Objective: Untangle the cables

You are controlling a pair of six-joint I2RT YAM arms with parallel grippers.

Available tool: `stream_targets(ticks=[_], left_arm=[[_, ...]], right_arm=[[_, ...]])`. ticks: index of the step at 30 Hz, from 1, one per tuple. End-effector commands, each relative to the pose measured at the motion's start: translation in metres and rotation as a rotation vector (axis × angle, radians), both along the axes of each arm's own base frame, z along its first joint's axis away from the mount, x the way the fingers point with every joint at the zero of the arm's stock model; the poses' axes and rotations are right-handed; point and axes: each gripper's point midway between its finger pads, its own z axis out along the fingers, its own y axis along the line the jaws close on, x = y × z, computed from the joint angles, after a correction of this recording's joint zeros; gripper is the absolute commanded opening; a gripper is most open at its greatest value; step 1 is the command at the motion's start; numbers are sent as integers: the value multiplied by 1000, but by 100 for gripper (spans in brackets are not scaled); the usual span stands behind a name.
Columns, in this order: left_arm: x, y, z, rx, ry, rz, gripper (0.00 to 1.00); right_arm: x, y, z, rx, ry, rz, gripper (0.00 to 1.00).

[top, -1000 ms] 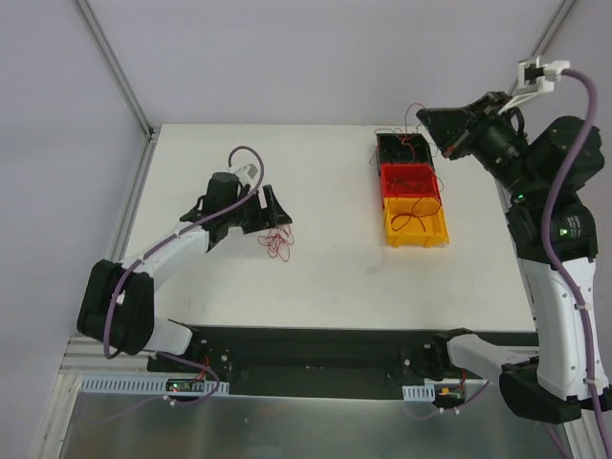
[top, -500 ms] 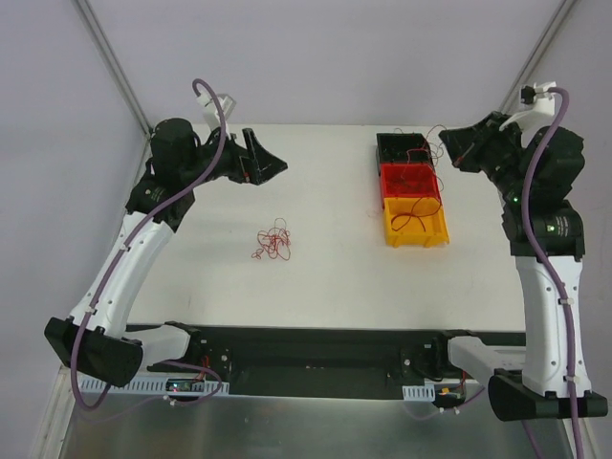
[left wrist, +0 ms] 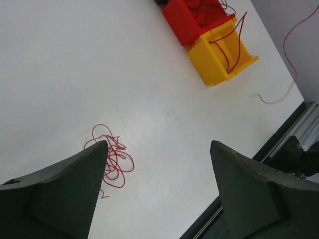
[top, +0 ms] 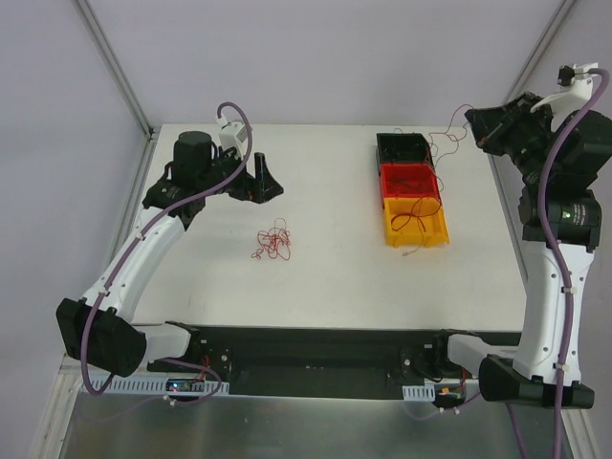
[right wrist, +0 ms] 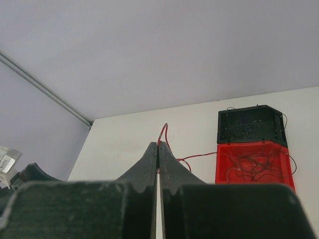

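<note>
Since a second ago the left gripper (top: pixel 260 186) has risen higher above the table (top: pixel 335 277) from just beside the tangle of red cables (top: pixel 274 241) and now hangs over the far left part of the surface. The tangle itself lies where it lay, alone on the white top, left of centre and near of that gripper. Its loops are loose and scribbly. From the left wrist view the tangle (left wrist: pixel 112 160) shows partly behind the left finger, and the jaws stand wide apart with nothing between them.

Over the same second the right gripper (top: pixel 471 119) has swung further right and lower, away from the bins, to the far right corner. Its jaws are pressed together on a thin red wire (top: pixel 448 143). The right wrist view shows that wire (right wrist: pixel 164 130) rising out from between the closed fingertips (right wrist: pixel 149 154). From there the wire runs left and down toward the bins.

Three bins stand touching in a row on the right half of the table: a black bin (top: pixel 402 146) farthest, a red bin (top: pixel 409 180) in the middle and a yellow bin (top: pixel 418 228) nearest. Red strands lie in the red and yellow ones and hang over their rims. The loose end of a red wire dangles just near of the yellow bin.
</note>
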Motion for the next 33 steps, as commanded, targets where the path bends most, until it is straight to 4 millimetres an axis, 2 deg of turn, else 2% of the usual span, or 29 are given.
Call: stream_targets(ticks=[1, 7, 18, 26, 29, 33], left_arm=[[5, 6, 1, 38, -55, 1, 83], [7, 11, 0, 57, -69, 24, 82], [3, 11, 3, 50, -81, 21, 83], [2, 10, 6, 40, -86, 16, 84], [1, 10, 7, 41, -91, 15, 87], [1, 9, 6, 37, -89, 5, 89]], right_arm=[[0, -2, 34, 13, -87, 10, 0], [16, -13, 27, 15, -60, -18, 0], [35, -19, 14, 19, -22, -23, 0], [33, -18, 56, 52, -97, 3, 0], [35, -18, 55, 60, -91, 6, 0], [39, -20, 44, 59, -68, 0, 0]])
